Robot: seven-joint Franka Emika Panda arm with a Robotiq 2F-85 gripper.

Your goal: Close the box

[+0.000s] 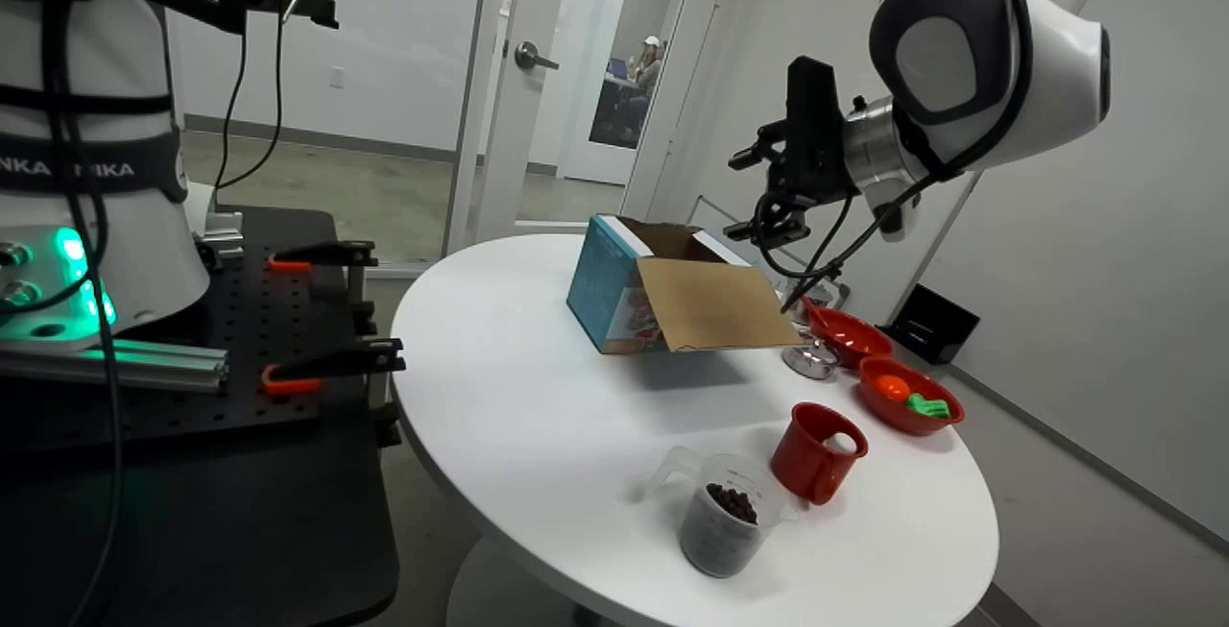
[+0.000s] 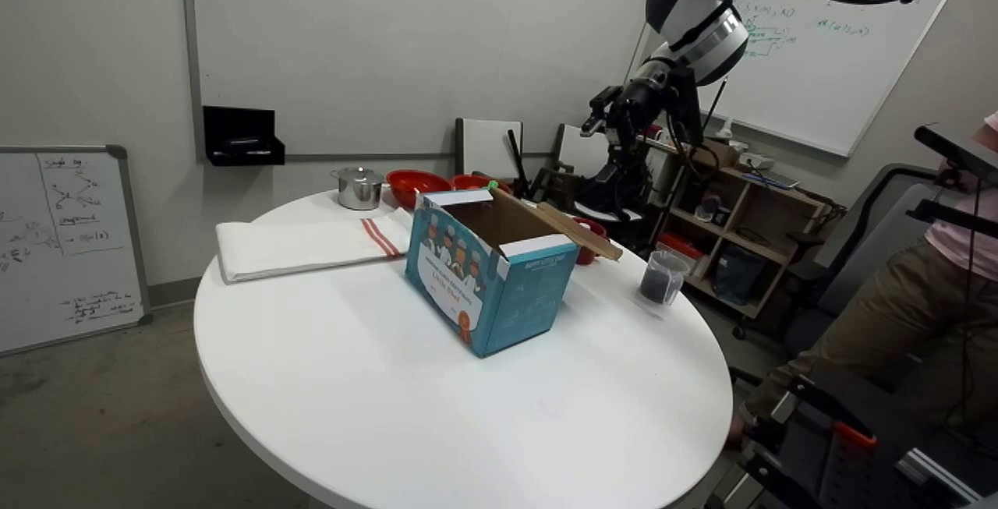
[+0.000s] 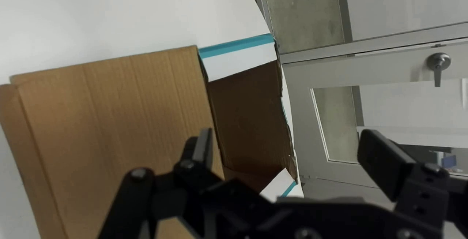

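Observation:
The teal box stands upright on the white table in both exterior views [image 1: 605,286] [image 2: 456,279]. Its top is open and shows a brown inside. A large brown flap [image 1: 715,305] hangs outward from one long edge, sloping slightly down over the table; it also shows in the wrist view [image 3: 120,122]. Small white end flaps [image 3: 239,61] fold at the short sides. My gripper [image 1: 741,195] is open and empty, above and beside the box on the flap's side. In the wrist view the fingers [image 3: 290,145] are wide apart, with the box opening [image 3: 248,118] beyond them.
A red cup [image 1: 811,454] and a clear measuring cup with dark bits [image 1: 725,521] stand near the flap. Red bowls [image 1: 912,397] and a metal pot [image 2: 359,188] are at the table's edge. A folded white towel [image 2: 304,248] lies beside the box.

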